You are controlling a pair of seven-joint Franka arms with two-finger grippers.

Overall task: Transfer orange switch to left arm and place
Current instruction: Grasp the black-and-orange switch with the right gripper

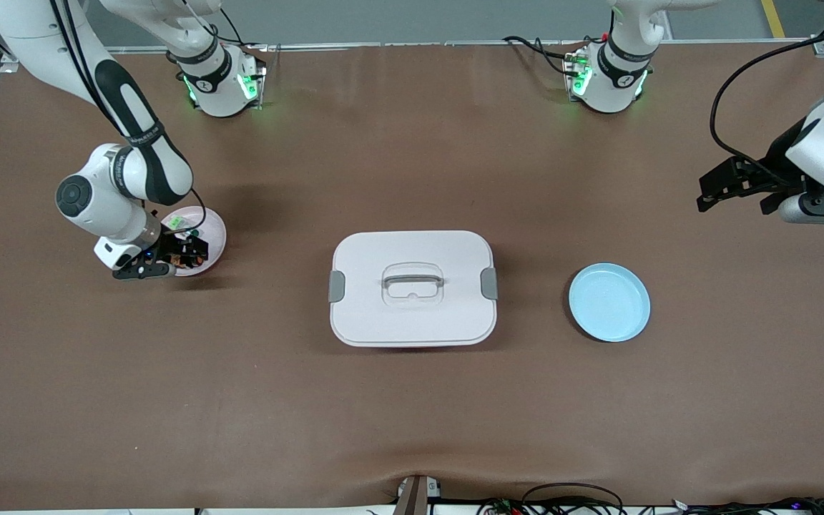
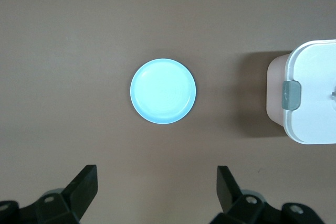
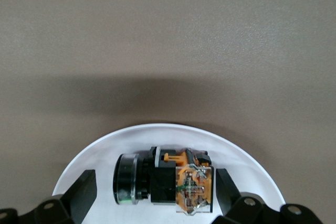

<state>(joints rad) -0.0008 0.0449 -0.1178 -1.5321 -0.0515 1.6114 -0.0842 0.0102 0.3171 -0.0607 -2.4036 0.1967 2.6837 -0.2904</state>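
Observation:
The orange switch (image 3: 164,181), a black button with orange and clear parts, lies on its side on the pink plate (image 1: 216,230) toward the right arm's end of the table. My right gripper (image 3: 156,192) is low over that plate and open, one finger on each side of the switch (image 1: 183,252). One fingertip (image 3: 227,190) stands close beside the clear block, and the other has a gap to the black cap. The white box (image 1: 412,287) sits mid-table. My left gripper (image 1: 704,194) hangs open and empty in the air at the left arm's end, with fingertips (image 2: 84,184) wide apart.
A small green and clear switch (image 1: 178,222) also lies on the pink plate, farther from the front camera than the orange one. A light blue plate (image 1: 609,302) rests empty between the box and the left arm's end, and it shows below the left wrist too (image 2: 163,91).

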